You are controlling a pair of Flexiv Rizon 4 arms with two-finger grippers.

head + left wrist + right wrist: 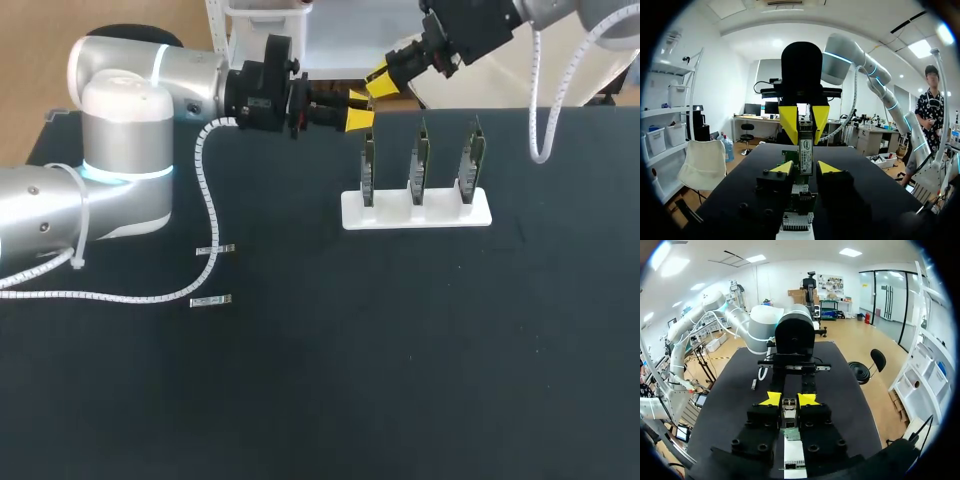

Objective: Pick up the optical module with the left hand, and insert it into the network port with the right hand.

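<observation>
The right gripper (789, 399) is closed narrowly on one end of the slim silver metal optical module (789, 409), held in the air. The left gripper (806, 167) faces it around the other end; whether it grips I cannot tell. This looks like the handover. Next the left must let go, and the right must align the module with a port on the upright green circuit boards (420, 160) in the white plastic stand (443, 213) close by.

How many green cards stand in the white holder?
3 green cards, upright in the white holder: one at its left end, one in the middle, one at its right end. None seems hidden.
</observation>
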